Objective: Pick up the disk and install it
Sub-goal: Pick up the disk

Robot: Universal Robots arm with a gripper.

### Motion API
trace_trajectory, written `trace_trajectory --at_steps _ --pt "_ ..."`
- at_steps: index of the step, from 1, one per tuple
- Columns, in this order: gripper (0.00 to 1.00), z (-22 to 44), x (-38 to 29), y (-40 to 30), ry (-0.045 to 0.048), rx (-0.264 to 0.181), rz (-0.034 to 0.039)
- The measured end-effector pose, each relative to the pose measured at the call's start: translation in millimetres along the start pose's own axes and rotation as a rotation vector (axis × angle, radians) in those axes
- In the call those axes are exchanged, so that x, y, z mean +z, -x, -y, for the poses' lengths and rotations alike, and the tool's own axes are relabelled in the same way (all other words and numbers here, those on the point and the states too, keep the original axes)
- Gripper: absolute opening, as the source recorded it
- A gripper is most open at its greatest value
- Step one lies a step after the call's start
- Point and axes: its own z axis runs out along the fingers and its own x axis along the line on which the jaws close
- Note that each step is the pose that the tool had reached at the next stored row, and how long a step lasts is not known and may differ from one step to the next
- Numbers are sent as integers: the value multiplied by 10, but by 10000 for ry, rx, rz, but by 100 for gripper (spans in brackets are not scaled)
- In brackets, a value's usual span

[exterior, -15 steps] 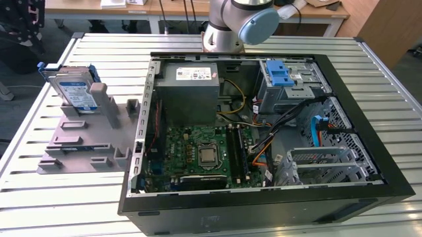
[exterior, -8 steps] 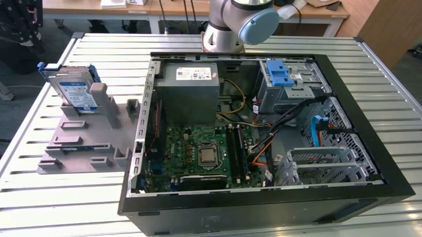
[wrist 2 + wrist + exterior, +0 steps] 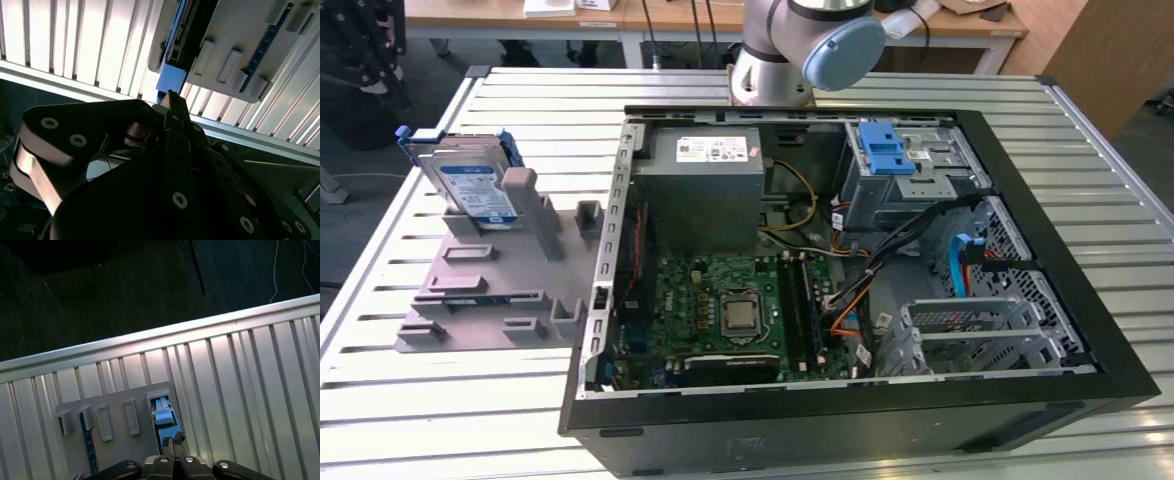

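Note:
The disk (image 3: pixel 474 185), a silver drive with a blue-and-white label in a blue carrier frame, stands on edge in a grey slotted holder (image 3: pixel 480 290) on the slatted table, at the exterior view's left. Both wrist views look down on it edge-on: the disk's blue carrier (image 3: pixel 164 416) shows in the holder (image 3: pixel 115 405) in the first wrist view, and the same blue edge (image 3: pixel 172 75) in the second. My gripper (image 3: pixel 173 439) hovers above the disk, apart from it, with its dark fingertips (image 3: pixel 170 97) pressed together and nothing between them.
An open computer case (image 3: pixel 854 250) lies on the table at the exterior view's right, with a grey power-supply box (image 3: pixel 707 180), a motherboard (image 3: pixel 734 310) and a drive cage with a blue bracket (image 3: pixel 887 150). The arm's base (image 3: pixel 787 50) stands behind the case. The table edge (image 3: pixel 150 340) runs close to the holder.

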Motion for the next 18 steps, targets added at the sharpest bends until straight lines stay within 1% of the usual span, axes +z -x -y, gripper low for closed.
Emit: trace_trajectory --at_steps 2,6,7,9,10,11,12,13,18 --pt "11 0 0 0 8 -293 -3" --pt "11 0 1 0 9 -327 -6" --pt "29 0 1 0 9 -327 -7" --pt "41 1 4 0 8 -337 -8" --pt "41 1 6 0 9 -362 -9" --pt "47 4 12 1 9 -387 -9" --pt "47 4 23 1 10 -413 -11" --pt "53 4 37 0 2 -431 -9" --pt "53 6 111 -2 -21 -520 -54"
